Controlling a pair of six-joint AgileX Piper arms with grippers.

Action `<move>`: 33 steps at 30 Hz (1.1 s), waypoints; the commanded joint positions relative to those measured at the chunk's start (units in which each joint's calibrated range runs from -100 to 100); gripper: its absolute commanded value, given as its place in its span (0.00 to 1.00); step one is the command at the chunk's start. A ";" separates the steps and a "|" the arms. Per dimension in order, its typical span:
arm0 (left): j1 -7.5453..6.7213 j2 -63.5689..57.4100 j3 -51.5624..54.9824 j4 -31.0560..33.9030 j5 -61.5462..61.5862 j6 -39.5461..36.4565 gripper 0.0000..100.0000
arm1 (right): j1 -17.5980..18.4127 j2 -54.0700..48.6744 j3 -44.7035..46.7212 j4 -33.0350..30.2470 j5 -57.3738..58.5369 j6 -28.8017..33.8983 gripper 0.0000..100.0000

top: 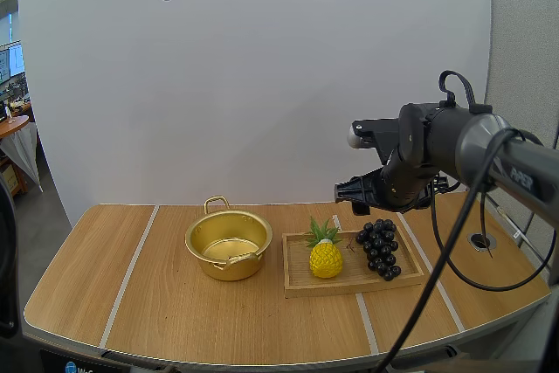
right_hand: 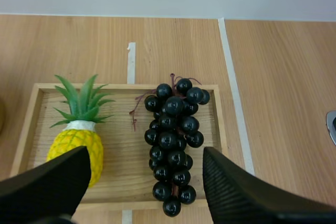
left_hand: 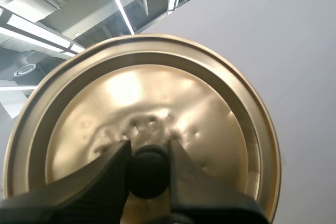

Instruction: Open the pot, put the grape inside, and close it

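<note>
While the left claw (left_hand: 149, 150) pinches the lid (left_hand: 157, 93) by its knob (left_hand: 149, 174), pot (top: 229, 246) stands open on the bench (top: 157, 303): opening done | grapes (right_hand: 173, 140) lie on the wooden tray (right_hand: 121, 145) beside the pot | right claw (right_hand: 144, 182) spread wide, empty, above them | to do: grasp, load, re-lid
</note>
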 commanded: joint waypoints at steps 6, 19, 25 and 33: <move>-0.12 -0.03 -0.42 0.48 -2.15 -0.43 0.00 | -2.67 7.99 -0.40 1.30 -7.37 -3.61 1.00; -0.12 -0.03 -0.42 0.48 -2.15 -0.43 0.00 | -3.86 18.22 -0.40 4.82 -15.21 -8.16 1.00; -0.12 -0.03 -0.42 0.48 -2.15 -0.43 0.00 | -3.86 20.88 -0.40 4.82 -17.89 -8.16 1.00; -0.12 -0.03 -0.42 0.48 -2.15 -0.43 0.00 | -3.86 24.05 -0.40 4.82 -21.04 -8.16 1.00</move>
